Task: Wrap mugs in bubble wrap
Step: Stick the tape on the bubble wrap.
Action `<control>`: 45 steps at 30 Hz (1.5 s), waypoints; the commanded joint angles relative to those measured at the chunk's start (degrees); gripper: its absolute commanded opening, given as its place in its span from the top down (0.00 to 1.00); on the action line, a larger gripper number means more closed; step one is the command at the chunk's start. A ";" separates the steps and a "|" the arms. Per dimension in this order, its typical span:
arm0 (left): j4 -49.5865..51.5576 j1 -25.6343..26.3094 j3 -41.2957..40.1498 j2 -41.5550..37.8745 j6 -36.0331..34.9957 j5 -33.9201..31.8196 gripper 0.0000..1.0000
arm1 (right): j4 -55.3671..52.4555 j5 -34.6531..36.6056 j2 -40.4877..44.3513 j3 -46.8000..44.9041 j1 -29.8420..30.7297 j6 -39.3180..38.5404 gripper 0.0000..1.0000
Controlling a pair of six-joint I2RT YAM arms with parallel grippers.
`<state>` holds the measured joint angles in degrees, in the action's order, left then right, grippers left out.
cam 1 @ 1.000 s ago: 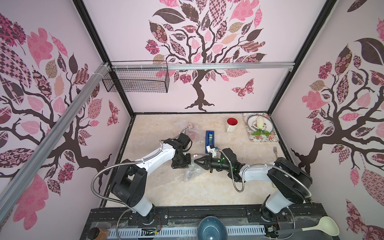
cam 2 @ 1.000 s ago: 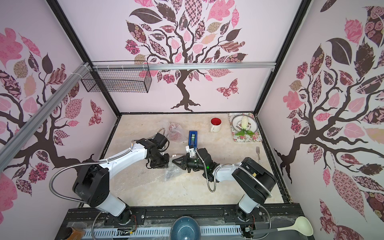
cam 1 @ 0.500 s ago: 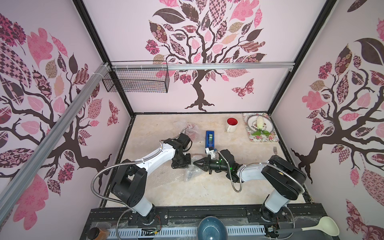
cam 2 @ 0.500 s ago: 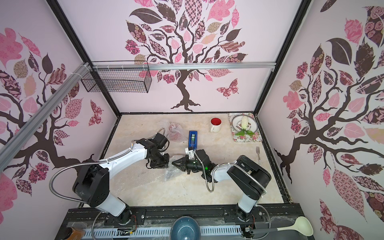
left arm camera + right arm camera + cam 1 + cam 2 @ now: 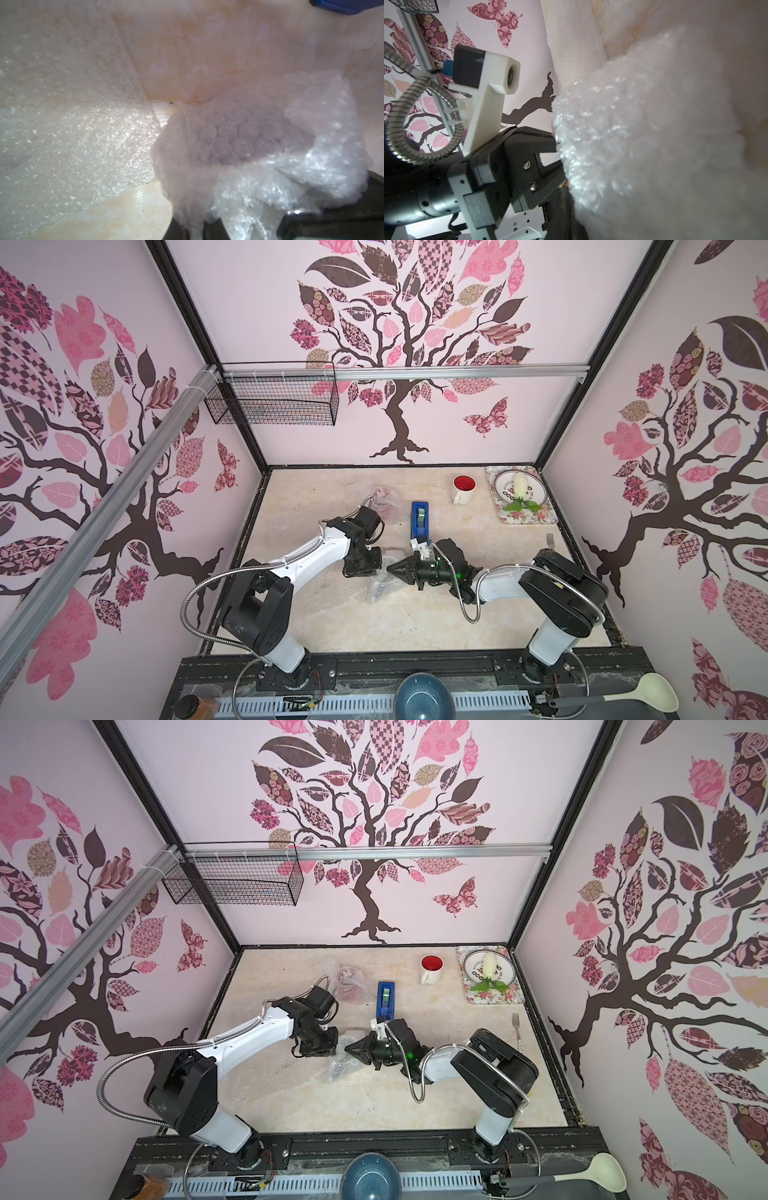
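Note:
A bunched bubble wrap bundle (image 5: 380,585) (image 5: 340,1067) lies mid-table between both grippers. In the left wrist view a lavender tint shows through the bundle (image 5: 239,137). My left gripper (image 5: 368,568) (image 5: 192,228) points down at the bundle's left edge, shut on a strip of wrap. My right gripper (image 5: 391,569) (image 5: 566,199) reaches in from the right, shut against the wrap (image 5: 654,145). A flat bubble wrap sheet (image 5: 324,593) (image 5: 72,124) lies left of the bundle. The white mug with red inside (image 5: 463,489) (image 5: 431,969) stands bare at the back. A reddish wrapped bundle (image 5: 384,502) sits behind the left arm.
A blue tape dispenser (image 5: 419,516) lies just behind the right gripper. A floral tray (image 5: 544,514) with a plate and corn sits in the back right corner, with a fork (image 5: 550,539) in front of it. A blue bowl (image 5: 422,697) and a ladle (image 5: 648,693) rest on the front rail.
The right arm's elbow has swung slightly left and back. Both grippers stay at the bundle with their grip unchanged.

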<state>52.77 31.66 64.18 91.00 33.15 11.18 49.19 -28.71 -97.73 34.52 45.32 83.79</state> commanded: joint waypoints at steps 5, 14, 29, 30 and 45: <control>-2.63 0.21 -0.02 -4.73 1.85 3.91 1.00 | -17.67 4.53 0.87 0.96 0.28 7.15 1.00; -2.33 0.05 -0.60 -5.89 3.00 3.55 0.92 | -33.58 4.63 1.42 8.61 0.27 2.45 1.00; 1.97 -1.47 6.66 -11.49 -1.70 4.46 0.65 | -33.45 4.39 0.87 10.70 0.27 2.06 1.00; 1.42 -1.47 6.37 -11.87 -3.19 6.17 0.68 | -33.07 4.36 0.96 10.61 0.22 2.28 1.00; -0.34 -1.43 -3.89 -15.21 -8.96 18.54 1.00 | -32.58 4.30 0.88 11.04 0.29 2.72 1.00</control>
<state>52.45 30.35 62.04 74.89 25.61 28.71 21.26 -27.00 -95.79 45.04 45.32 82.11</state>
